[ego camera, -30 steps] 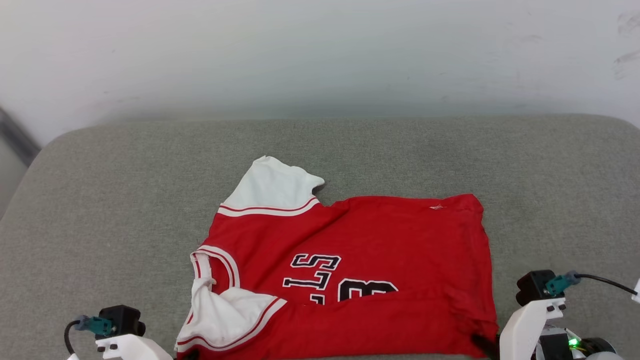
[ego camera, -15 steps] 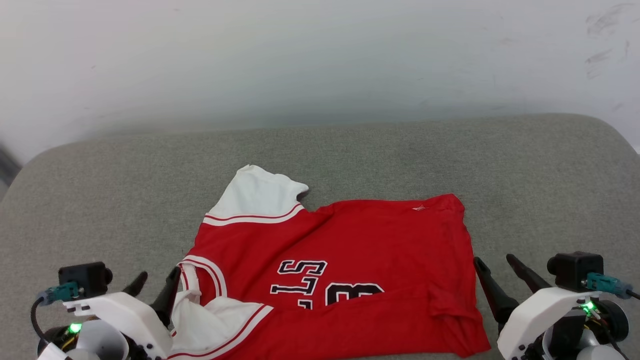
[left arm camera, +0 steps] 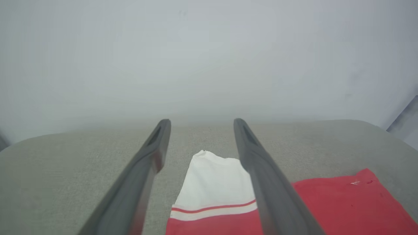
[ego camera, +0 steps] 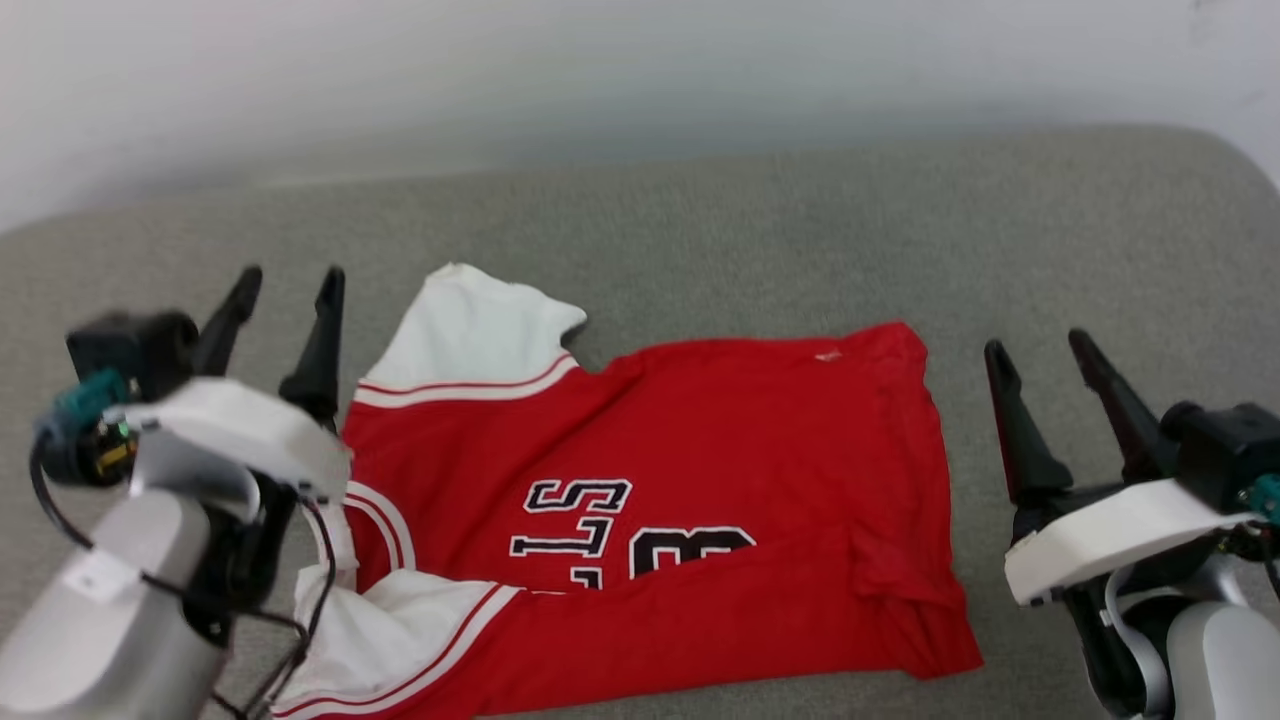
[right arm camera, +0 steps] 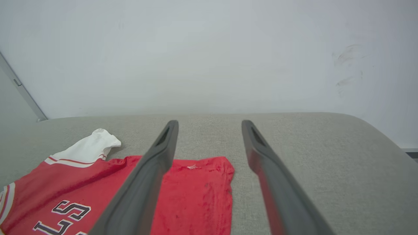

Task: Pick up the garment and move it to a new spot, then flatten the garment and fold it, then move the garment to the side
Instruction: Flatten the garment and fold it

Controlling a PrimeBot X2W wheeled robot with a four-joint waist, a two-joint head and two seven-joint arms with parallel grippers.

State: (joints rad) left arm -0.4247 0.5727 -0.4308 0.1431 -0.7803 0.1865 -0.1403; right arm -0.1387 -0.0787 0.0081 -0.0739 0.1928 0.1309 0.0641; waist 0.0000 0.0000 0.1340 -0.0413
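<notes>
Starting nearest, at lower left of head view: left pincer (ego camera: 290, 278), two dark fingers spread as wide as they go, nothing gripped, tips pointing away toward far edge, inner finger just beside garment's left side. At lower right: right pincer (ego camera: 1035, 345), likewise gaping fully, empty, standing just beside garment's right edge and apart from the cloth. Between the two: garment (ego camera: 720, 430), red, lying sideways on grey fabric-covered counter (ego camera: 800, 220), neck toward robot's left, hem toward robot's right. Nearest strip of red cloth doubled back over the front, hiding lower part of black, white-outlined lettering (ego camera: 570, 520) and number (ego camera: 690, 550). Near sleeve (ego camera: 400, 620), white with red-and-white trim, rumpled and lying across near left corner. Striped collar (ego camera: 375, 520) just beyond it, partly hidden behind left arm. Farther on: red body mostly flat, shallow creases toward right edge, small white mark (ego camera: 826, 354) close to far right corner. Far sleeve (ego camera: 470, 330), white, jutting out toward back of counter, tip slightly curled; in left wrist view, seen between the spread fingers and past their tips. Beyond garment: bare grey fabric up to rounded far edge. Farthest: pale wall (ego camera: 600, 70), faint dark scuff marks (right arm camera: 349, 55) at right in right wrist view.
</notes>
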